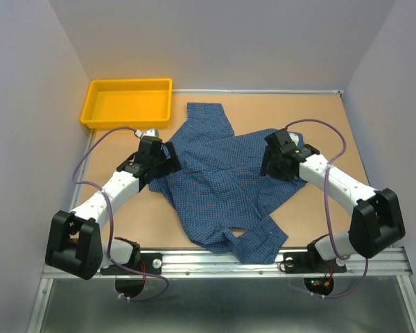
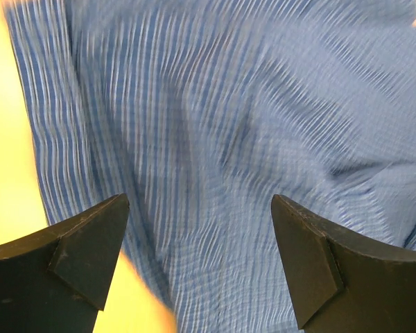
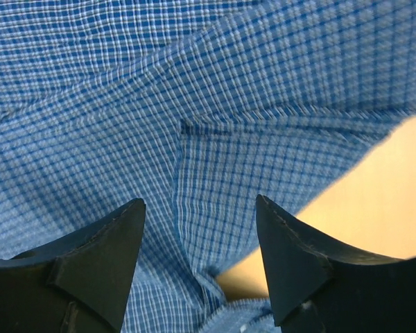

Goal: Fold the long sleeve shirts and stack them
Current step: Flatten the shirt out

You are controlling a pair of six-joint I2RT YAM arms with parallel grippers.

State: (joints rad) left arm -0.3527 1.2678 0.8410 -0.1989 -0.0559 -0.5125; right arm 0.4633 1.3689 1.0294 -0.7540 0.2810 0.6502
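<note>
Silver metal rail (image 1: 215,262) at 6 o'clock, both black arm bases bolted to it. Tan flat surface (image 1: 333,132), with pale grey walls (image 1: 222,41) on three sides. Yellow plastic rectangular tray (image 1: 128,83) at 11 o'clock, bare yellow floor showing. Blue small-check button-up long sleeve shirt (image 1: 222,184) lies rumpled at centre of surface, one part reaching toward 12. Left tool (image 1: 170,161) released, fingers apart over shirt's 9 o'clock edge. Right tool (image 1: 272,163) released over shirt's 3 o'clock edge, nothing pinched.
</note>
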